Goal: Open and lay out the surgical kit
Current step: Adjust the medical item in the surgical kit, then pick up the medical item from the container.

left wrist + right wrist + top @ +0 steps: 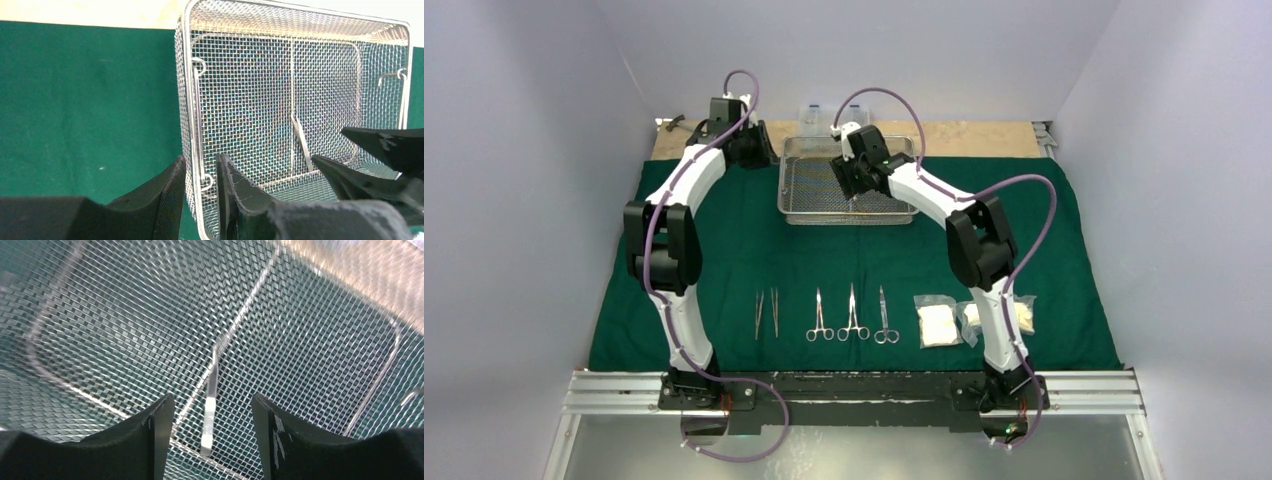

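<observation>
White arm links [686, 335], black joint housings [664, 245], looping purple cables [1027, 180], black end effector fingers [145, 440]

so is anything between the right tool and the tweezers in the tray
Nothing visible: the tweezers lie bare on the tray floor, between the right tool's spread fingers. The left tool is open above the tray wall.

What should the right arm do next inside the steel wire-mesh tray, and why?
Probably lower the right gripper a little and close it on the slim steel instrument lying on the floor of the rectangular steel wire-mesh tray. Its open fingers straddle that piece without touching it, and the left gripper hovers partly open above the tray's wall.
</observation>
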### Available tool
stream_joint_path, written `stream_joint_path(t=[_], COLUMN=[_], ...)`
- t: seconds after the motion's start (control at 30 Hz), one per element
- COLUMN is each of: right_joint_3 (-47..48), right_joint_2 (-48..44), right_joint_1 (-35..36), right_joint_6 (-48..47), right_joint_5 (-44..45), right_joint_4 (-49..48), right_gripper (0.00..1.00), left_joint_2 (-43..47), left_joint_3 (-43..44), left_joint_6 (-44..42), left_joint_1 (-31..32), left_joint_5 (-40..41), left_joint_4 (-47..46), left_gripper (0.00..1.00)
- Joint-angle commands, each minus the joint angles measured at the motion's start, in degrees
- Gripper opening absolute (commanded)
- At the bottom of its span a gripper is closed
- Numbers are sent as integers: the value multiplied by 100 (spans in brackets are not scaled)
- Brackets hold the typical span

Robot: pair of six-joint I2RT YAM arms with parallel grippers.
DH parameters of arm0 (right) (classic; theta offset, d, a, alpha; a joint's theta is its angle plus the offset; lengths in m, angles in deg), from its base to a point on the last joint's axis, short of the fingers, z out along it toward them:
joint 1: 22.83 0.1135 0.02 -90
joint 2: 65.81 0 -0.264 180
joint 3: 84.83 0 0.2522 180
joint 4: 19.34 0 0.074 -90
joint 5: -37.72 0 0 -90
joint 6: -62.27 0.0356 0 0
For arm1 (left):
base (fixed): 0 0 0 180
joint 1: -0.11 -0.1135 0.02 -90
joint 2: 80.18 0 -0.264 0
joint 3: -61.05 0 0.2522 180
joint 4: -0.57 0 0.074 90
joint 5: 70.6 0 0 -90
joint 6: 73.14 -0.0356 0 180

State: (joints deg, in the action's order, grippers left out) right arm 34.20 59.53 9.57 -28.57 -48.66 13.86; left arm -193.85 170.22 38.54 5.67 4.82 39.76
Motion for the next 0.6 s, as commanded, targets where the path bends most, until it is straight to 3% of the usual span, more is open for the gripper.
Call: stream_joint_path(t=[0.0,0.57], right_joint_3=[236,554], right_joint_2=[141,783], right_joint_1=[-3,97], right_joint_6=[205,4], right_joint_5=[535,791], right_joint_4=[531,504], right_gripper=[60,40], left_joint_2=[230,374], left_joint_3=[263,496], left_joint_6=[-70,12], left_joint_1=[-64,-73], left_joint_5=[393,761], left_joint_4=[76,238], left_gripper=[28,28])
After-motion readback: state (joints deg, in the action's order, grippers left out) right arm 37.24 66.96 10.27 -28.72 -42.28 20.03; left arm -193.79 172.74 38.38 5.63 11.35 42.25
